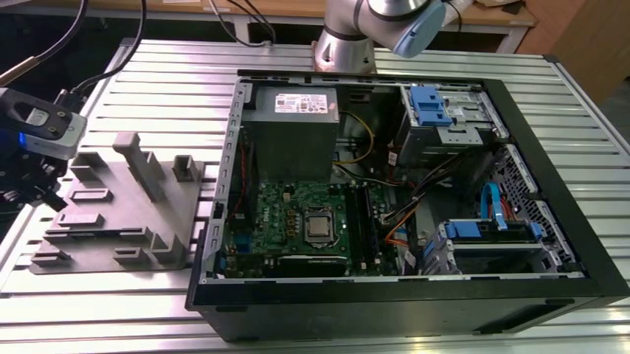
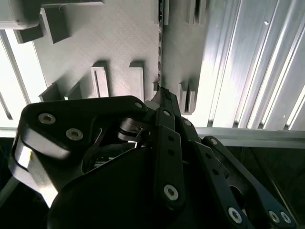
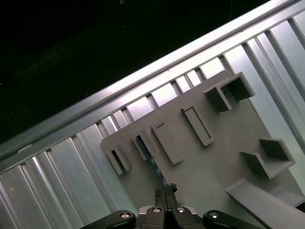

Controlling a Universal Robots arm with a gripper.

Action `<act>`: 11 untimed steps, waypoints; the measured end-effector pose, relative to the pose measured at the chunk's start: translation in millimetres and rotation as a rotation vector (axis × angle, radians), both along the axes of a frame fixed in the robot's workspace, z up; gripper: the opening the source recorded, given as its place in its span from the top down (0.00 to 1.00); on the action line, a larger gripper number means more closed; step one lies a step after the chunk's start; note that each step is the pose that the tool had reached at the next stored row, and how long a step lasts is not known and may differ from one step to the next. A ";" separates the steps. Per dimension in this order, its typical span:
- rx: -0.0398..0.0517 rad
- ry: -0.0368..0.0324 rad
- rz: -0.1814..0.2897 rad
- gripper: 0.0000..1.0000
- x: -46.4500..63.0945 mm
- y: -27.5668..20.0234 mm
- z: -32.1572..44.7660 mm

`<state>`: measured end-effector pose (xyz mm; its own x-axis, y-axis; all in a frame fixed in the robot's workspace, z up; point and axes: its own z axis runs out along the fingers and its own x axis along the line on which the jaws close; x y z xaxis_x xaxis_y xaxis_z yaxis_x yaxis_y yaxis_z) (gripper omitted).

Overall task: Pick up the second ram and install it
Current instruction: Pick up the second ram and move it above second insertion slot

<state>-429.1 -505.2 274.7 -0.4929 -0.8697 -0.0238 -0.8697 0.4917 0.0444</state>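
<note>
My gripper [image 1: 41, 193] hangs at the exterior view's left, above the table edge and just beside the grey holder tray [image 1: 128, 221]. In both wrist views the fingertips are pressed together on a thin dark strip seen edge-on, the second ram [image 3: 151, 162], which reaches from the gripper [image 3: 165, 190] down toward the tray [image 3: 228, 162] and its slots. In the second wrist view the second ram [image 2: 159, 47] appears as a narrow toothed line running out from the gripper [image 2: 161, 93] across the tray [image 2: 119, 38].
The open computer case [image 1: 394, 295] lies at the exterior view's right, with the motherboard's memory slots [image 1: 362, 221] and the grey power supply [image 1: 292, 129] inside. The tray's upright slabs [image 1: 147, 166] stand close to the gripper. The ribbed metal table [image 1: 147, 74] lies around them.
</note>
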 end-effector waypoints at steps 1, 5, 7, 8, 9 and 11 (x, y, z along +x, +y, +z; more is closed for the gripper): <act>-0.0001 0.0001 0.002 0.93 0.0 0.0 -1.7; -0.0002 0.0001 0.059 0.93 0.0 0.0 -8.7; -0.0002 0.0002 0.095 0.93 0.0 0.0 -11.9; -0.0001 0.0002 0.113 0.93 0.0 0.0 -13.4; -0.0001 0.0001 0.131 0.93 0.0 0.0 -15.0; -0.0001 0.0002 0.167 0.93 0.0 0.0 -17.8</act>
<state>-429.1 -505.2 256.9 -0.3414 -0.9396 -0.0236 -0.9393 0.3401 0.0446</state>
